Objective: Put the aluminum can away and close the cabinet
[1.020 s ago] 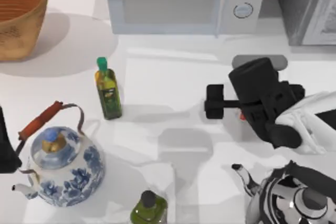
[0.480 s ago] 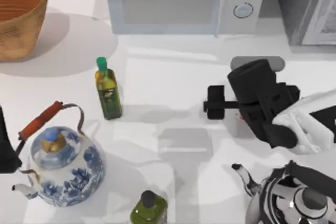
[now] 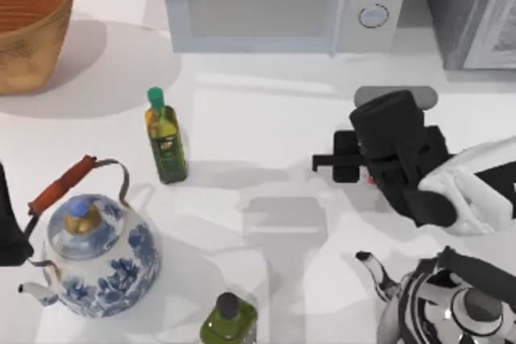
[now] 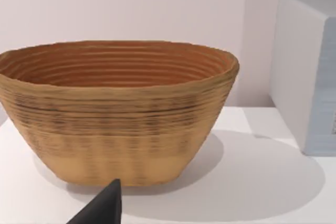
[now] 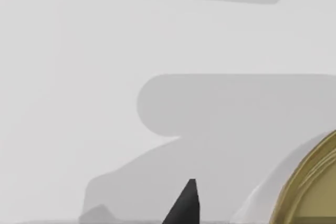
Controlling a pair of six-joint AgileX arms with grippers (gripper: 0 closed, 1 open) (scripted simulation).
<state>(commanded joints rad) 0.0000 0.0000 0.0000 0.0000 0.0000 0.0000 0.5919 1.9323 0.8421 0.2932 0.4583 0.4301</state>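
From above, my right hand [image 3: 343, 163] sits over the right half of the white worktop [image 3: 266, 118], in front of the microwave [image 3: 282, 2], its black wrist housing covering most of what lies beneath; I cannot tell whether its fingers are apart or together. A small red mark beside the housing is all that shows of the can [image 3: 371, 178] from overhead, while the right wrist view shows the edge of its dull gold top [image 5: 310, 182] close to one dark fingertip [image 5: 184, 203], above the bare worktop and its shadows. The cabinet [image 3: 476, 6] stands at the worktop's far right corner, beside the microwave, only partly in frame. My left arm is parked at the left edge, its hand [image 4: 102, 208] facing the wicker basket [image 4: 118, 111] at the far left; I cannot tell its finger state either. Also on the worktop: a green-capped oil bottle [image 3: 165, 138], a blue-and-white teapot [image 3: 93, 251], a dark-capped bottle [image 3: 228, 320] and a metal kettle [image 3: 451, 304].
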